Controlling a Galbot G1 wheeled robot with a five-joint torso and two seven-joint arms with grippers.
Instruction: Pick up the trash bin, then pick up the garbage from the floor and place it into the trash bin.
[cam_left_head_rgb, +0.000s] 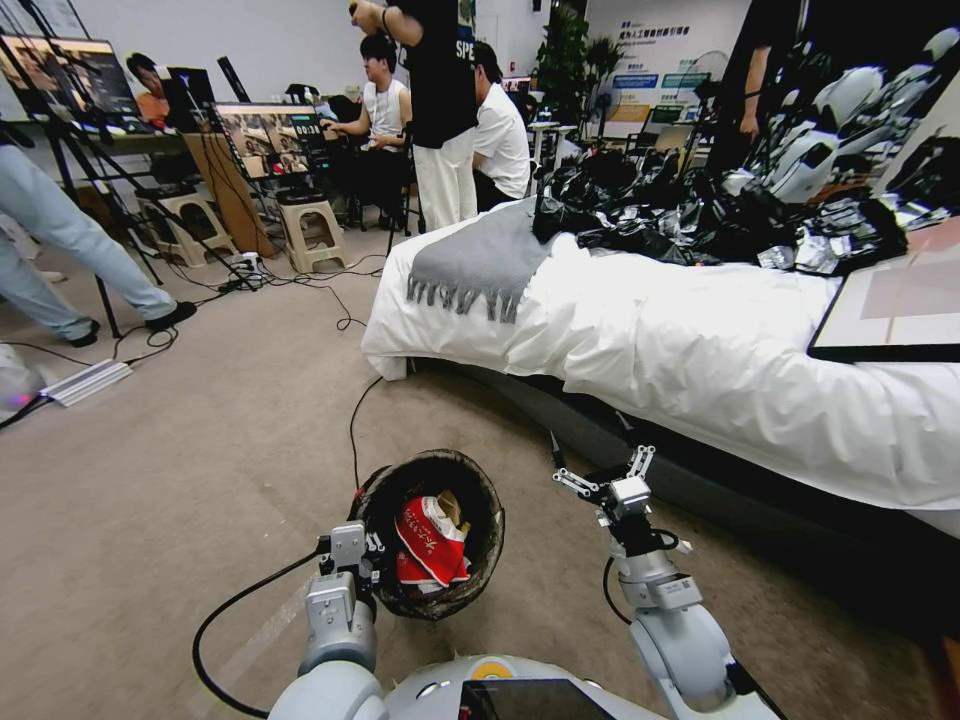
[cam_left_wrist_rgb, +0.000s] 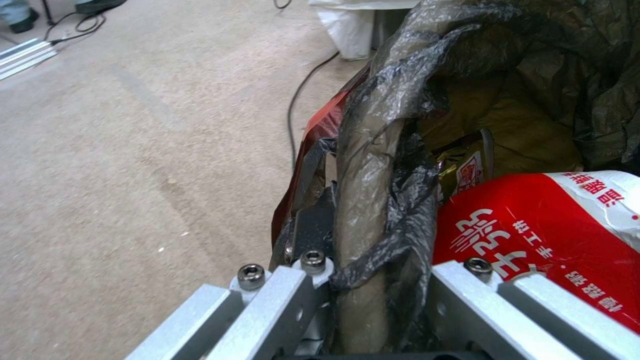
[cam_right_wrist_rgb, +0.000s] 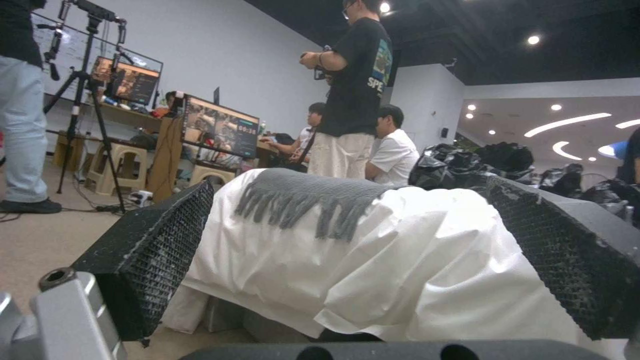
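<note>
The trash bin (cam_left_head_rgb: 478, 560), lined with a crinkly black bag, hangs tilted low in the head view with its mouth turned up towards me. My left gripper (cam_left_head_rgb: 368, 552) is shut on its near rim (cam_left_wrist_rgb: 373, 200), one finger outside and one inside. Garbage lies in the bin: a red snack wrapper (cam_left_head_rgb: 430, 545) (cam_left_wrist_rgb: 533, 235), a gold wrapper (cam_left_wrist_rgb: 467, 165) and crumpled brown paper (cam_left_wrist_rgb: 520, 125). To the right of the bin, my right gripper (cam_left_head_rgb: 600, 478) (cam_right_wrist_rgb: 350, 200) is open, with nothing between its black pads (cam_right_wrist_rgb: 153, 260), and faces the bed.
A bed with a white sheet (cam_left_head_rgb: 700, 340), a grey scarf (cam_left_head_rgb: 480, 260) and black bags (cam_left_head_rgb: 700, 215) fills the right side. A black cable (cam_left_head_rgb: 352, 430) crosses the beige carpet (cam_left_head_rgb: 180, 480). A power strip (cam_left_head_rgb: 85, 382), tripods, stools and people stand farther back.
</note>
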